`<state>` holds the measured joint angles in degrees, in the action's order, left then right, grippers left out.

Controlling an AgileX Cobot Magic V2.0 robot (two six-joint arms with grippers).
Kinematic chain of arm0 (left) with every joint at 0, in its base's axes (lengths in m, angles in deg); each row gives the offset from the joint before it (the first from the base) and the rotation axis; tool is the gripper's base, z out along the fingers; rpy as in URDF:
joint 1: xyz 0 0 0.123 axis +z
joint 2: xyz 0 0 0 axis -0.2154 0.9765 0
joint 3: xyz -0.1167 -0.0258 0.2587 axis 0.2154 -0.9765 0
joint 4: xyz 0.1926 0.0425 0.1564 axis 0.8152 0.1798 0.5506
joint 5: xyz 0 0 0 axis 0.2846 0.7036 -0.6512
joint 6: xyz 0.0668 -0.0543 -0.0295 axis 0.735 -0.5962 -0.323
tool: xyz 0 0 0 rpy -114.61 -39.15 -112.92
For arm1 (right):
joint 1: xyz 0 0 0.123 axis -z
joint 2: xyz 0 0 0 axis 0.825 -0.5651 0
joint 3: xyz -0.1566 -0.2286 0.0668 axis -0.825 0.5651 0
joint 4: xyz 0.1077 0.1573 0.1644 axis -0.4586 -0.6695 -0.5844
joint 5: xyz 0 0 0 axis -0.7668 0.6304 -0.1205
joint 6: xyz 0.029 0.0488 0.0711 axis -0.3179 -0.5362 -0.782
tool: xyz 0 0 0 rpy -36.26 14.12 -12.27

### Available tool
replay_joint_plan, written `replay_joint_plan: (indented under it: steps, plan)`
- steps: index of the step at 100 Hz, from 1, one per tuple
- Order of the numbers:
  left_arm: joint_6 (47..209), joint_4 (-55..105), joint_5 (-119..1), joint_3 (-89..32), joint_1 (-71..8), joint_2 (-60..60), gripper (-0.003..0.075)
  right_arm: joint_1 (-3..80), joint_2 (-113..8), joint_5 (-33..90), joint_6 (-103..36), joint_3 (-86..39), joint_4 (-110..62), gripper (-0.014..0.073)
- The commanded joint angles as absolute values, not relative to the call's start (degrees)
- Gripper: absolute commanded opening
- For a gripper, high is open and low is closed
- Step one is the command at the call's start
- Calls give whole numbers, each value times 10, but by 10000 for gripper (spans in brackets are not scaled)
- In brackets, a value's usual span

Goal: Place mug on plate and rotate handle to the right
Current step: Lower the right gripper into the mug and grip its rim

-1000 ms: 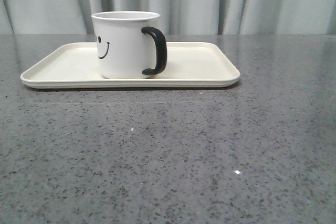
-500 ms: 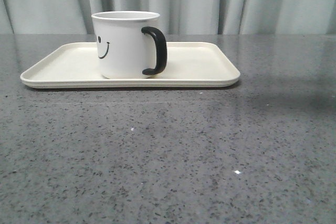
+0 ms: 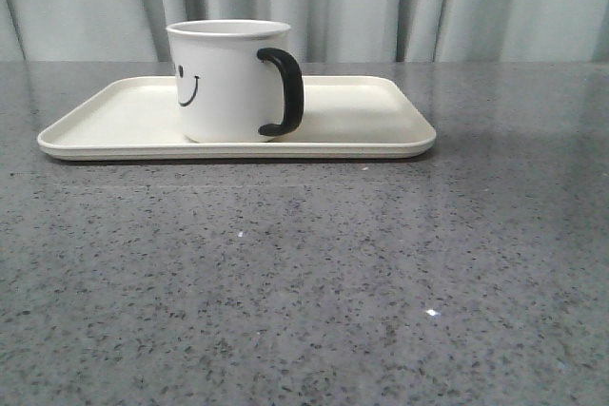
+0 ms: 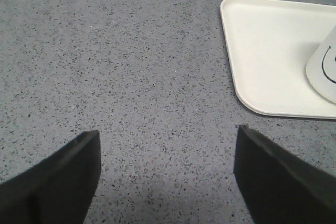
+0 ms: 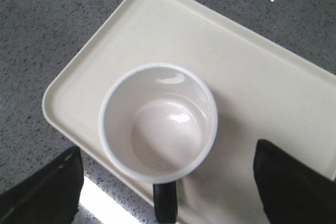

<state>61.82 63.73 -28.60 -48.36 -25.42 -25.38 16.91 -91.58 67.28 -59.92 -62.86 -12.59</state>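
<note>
The right gripper (image 5: 168,192), jaws spread wide and empty, hangs directly above the mug (image 5: 157,121), which stands upright on the plate (image 5: 273,93), its handle (image 5: 165,203) lying toward the gap between the fingers. The left gripper (image 4: 167,174), equally wide and empty, sits over bare tabletop (image 4: 131,66) beside the plate's end, leaving the right arm clearly nearer. From the front the handle (image 3: 284,90) points right and somewhat toward the camera, so any remaining turn looks small.
</note>
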Motion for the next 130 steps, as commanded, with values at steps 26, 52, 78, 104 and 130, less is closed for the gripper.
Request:
replay_joint_plan:
  steps: [26, 52, 78, 104, 130]
  plan:
    - [614, 641, -326, -469, -253, -253, 512, 171, -979, 652, -633, -721, -65, 648]
    - [614, 641, -326, -469, -253, -253, 512, 194, -1014, 660, -642, -723, -65, 646]
    - [614, 641, -326, -469, -253, -253, 512, 200, -1039, 665, -648, -723, -70, 646]
    - [614, 641, -326, -469, -253, -253, 512, 198, -1039, 658, -648, -723, -71, 628]
    - [614, 641, -326, -469, -253, -253, 512, 198, -1039, 659, -648, -723, -71, 282]
